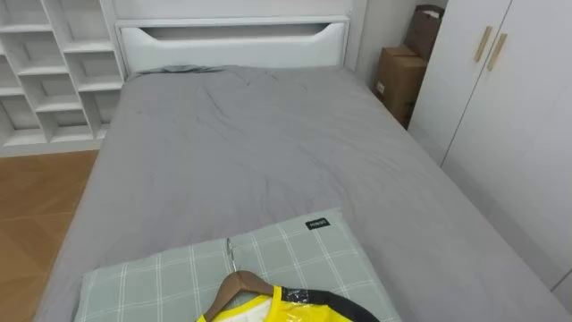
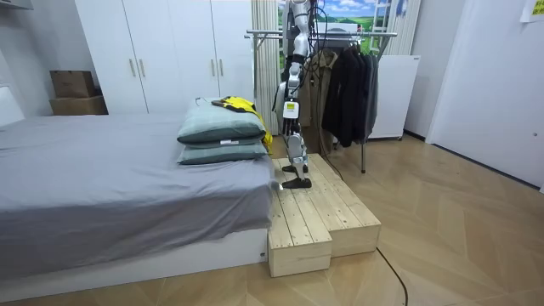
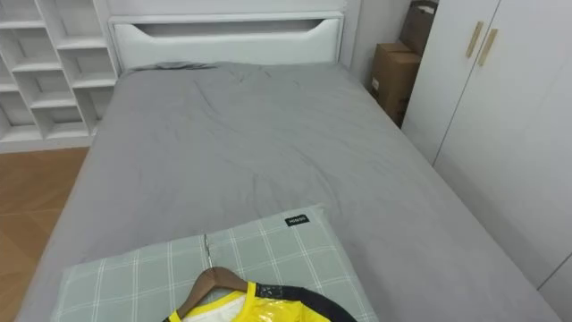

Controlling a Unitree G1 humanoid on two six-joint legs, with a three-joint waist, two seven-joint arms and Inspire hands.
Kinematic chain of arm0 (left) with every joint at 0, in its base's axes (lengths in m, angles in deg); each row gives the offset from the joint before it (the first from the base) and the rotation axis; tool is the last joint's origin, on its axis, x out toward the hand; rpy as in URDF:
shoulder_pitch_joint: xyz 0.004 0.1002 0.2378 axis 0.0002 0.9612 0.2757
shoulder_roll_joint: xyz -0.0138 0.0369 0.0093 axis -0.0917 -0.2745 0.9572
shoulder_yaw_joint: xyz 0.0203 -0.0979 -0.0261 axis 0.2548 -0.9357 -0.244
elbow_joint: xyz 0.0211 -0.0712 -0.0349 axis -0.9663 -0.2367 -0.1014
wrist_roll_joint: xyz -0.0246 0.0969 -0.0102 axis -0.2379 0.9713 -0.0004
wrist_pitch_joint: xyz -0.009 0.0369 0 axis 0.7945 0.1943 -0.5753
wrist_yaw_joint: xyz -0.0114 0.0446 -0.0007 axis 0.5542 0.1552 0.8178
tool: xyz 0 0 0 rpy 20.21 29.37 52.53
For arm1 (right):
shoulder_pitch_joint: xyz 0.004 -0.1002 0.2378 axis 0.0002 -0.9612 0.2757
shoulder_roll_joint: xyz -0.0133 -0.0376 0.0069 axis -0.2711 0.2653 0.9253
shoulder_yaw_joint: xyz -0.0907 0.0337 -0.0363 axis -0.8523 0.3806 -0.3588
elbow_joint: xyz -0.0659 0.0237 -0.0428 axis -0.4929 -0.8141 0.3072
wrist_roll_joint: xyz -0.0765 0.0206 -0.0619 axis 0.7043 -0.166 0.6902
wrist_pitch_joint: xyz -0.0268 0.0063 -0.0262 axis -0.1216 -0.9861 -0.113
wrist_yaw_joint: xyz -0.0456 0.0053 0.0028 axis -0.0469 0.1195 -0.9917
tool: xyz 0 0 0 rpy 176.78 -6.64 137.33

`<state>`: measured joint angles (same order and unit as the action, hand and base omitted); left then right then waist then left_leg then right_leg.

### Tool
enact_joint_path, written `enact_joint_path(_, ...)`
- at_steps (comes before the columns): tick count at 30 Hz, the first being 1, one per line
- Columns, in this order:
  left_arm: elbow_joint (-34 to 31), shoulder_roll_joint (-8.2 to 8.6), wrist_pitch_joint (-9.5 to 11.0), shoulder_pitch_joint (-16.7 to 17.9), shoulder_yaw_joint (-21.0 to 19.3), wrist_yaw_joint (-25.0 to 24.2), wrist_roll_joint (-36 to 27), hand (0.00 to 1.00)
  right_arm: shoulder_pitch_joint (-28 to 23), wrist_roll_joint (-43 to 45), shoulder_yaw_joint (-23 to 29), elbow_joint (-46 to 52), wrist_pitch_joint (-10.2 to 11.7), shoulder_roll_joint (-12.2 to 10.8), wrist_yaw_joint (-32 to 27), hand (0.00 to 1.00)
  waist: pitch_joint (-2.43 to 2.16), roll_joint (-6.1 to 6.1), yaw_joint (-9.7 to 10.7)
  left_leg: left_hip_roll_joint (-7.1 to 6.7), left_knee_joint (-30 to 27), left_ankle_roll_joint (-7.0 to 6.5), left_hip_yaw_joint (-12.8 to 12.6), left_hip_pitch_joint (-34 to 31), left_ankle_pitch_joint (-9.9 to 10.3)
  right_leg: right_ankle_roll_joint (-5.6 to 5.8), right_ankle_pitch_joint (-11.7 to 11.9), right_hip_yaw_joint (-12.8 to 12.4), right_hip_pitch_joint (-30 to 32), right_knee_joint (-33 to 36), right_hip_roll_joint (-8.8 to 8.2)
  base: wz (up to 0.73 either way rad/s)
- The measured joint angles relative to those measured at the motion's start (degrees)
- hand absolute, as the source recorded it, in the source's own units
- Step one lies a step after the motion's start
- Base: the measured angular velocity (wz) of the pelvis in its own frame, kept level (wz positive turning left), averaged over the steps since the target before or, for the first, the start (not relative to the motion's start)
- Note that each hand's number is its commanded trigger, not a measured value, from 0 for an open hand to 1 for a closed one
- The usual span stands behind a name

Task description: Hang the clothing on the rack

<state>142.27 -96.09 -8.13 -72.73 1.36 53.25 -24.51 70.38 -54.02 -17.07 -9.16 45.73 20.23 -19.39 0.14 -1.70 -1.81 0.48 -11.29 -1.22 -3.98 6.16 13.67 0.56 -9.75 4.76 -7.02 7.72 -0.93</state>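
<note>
A yellow garment (image 1: 295, 309) with dark trim hangs on a wooden hanger (image 1: 241, 284) whose metal hook (image 1: 231, 252) points up the bed. It lies on a green checked pillow (image 1: 179, 268) at the foot of the bed, right below me. In the room view the garment (image 2: 240, 105) tops two stacked pillows (image 2: 223, 127), and I stand beside them on a wooden platform (image 2: 314, 212), facing the bed. My left hand (image 2: 291, 126) hangs at my side. Behind me stands a clothes rail (image 2: 323, 36) with dark clothes (image 2: 348, 85).
The grey bed (image 1: 259, 152) stretches ahead to a white headboard (image 1: 232, 40). White shelves (image 1: 54, 72) stand at its left, cardboard boxes (image 1: 398, 80) and a white wardrobe (image 1: 500, 98) at its right. The platform steps down to wooden floor (image 2: 442, 229).
</note>
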Motion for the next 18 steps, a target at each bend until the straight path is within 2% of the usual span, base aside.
enact_joint_path(18,0.1,0.01,0.5,0.1,0.3,-0.4,0.0,0.00,-0.1,-1.9,0.5,-0.4,0.0,0.0,0.0,0.00,0.04,0.36,0.0,0.01,0.1,0.00,-0.1,0.3,0.0,0.00,0.0,0.1,-0.1,0.0,0.00,0.00)
